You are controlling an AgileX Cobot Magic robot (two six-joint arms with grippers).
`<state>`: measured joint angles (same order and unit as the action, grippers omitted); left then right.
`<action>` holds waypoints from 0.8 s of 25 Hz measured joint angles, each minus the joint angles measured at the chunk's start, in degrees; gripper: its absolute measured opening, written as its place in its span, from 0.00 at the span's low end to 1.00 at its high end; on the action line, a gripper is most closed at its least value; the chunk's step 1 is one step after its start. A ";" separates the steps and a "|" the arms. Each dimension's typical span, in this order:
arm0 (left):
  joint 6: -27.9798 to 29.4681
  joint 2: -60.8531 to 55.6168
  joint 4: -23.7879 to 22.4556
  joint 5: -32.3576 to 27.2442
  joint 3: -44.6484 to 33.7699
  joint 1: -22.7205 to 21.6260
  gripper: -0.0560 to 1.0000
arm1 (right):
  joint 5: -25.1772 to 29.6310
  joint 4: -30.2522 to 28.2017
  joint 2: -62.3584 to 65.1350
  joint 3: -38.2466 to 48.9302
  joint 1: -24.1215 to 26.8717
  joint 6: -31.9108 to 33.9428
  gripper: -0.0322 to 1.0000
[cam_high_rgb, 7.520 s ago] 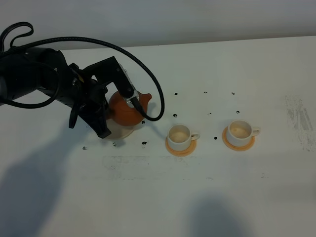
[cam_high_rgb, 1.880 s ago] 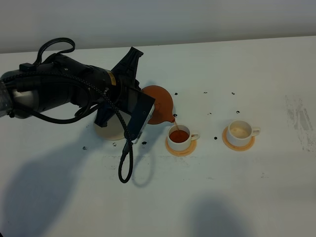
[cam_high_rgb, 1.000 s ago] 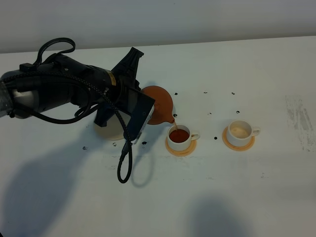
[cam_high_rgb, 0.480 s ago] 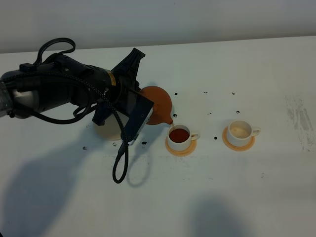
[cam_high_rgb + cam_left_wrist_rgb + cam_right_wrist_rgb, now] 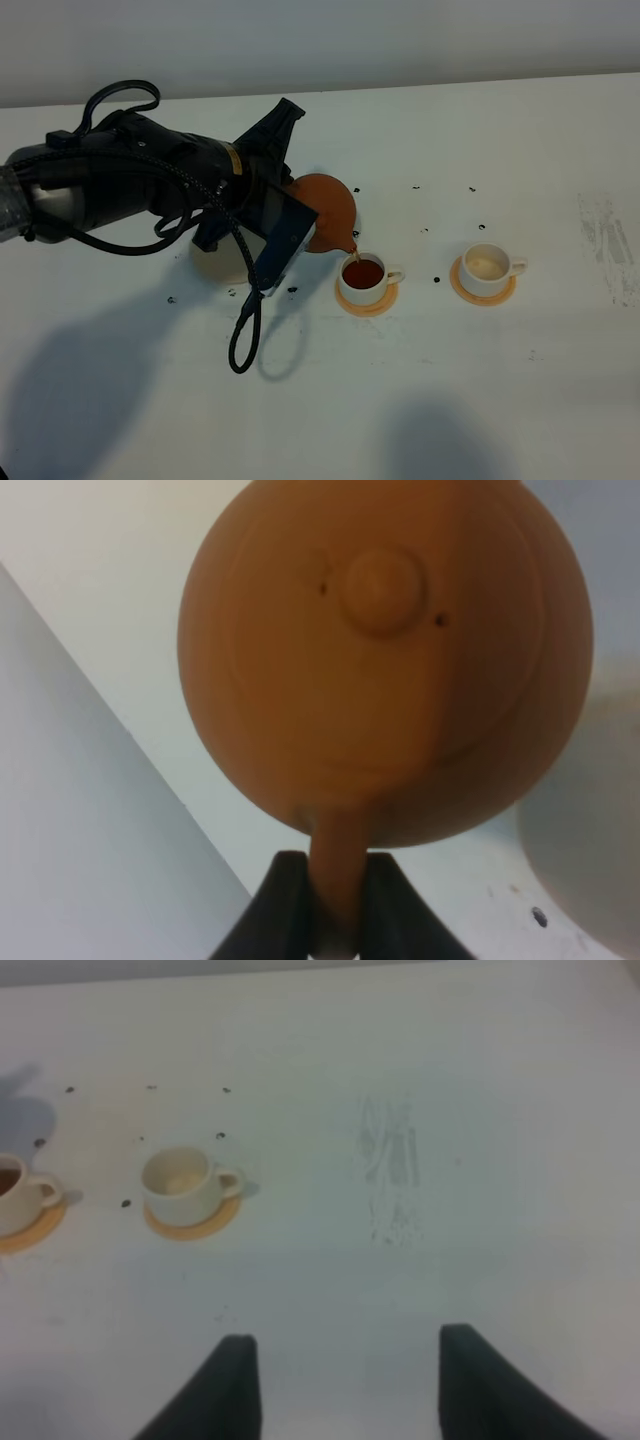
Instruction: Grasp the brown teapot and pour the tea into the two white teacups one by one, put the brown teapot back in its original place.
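My left claw (image 5: 335, 910) clamps the brown teapot (image 5: 326, 208) by its handle, spout tipped over the filled teacup (image 5: 362, 276) near the worktop (image 5: 500, 400) middle. Cup looks nearly full: level the pot slowly, then carry to the empty teacup (image 5: 487, 264), no drips.

One brown teapot (image 5: 325, 208) is counted, held at the left gripper (image 5: 332, 868). Two white teacups are counted: the near teacup (image 5: 364, 276) just beside that gripper and the far teacup (image 5: 487, 265) well apart from it. Two orange coasters are counted, the near coaster (image 5: 366, 306) and the far coaster (image 5: 482, 294), one under each cup. One cream saucer (image 5: 212, 266) is counted behind the left gripper. Two grippers are counted, the second being the right gripper (image 5: 345, 1370). Several small dark marks are seen on the one table (image 5: 560, 400); their exact number cannot be told.
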<state>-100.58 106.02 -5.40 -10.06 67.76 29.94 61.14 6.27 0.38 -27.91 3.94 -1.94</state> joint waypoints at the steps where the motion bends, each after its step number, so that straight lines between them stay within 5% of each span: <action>1: -0.17 0.00 0.06 0.05 0.00 0.05 0.16 | 0.00 0.00 0.00 0.00 0.00 0.00 0.44; 15: -1.99 0.00 1.36 0.05 0.00 0.11 0.16 | 0.00 0.00 0.00 0.00 0.00 0.00 0.44; 20: 1.88 0.00 2.29 -1.40 0.00 0.11 0.16 | 0.00 0.00 0.00 0.00 0.00 0.00 0.44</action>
<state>-98.70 106.02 -3.10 -11.47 67.76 30.05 61.14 6.27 0.38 -27.91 3.94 -1.94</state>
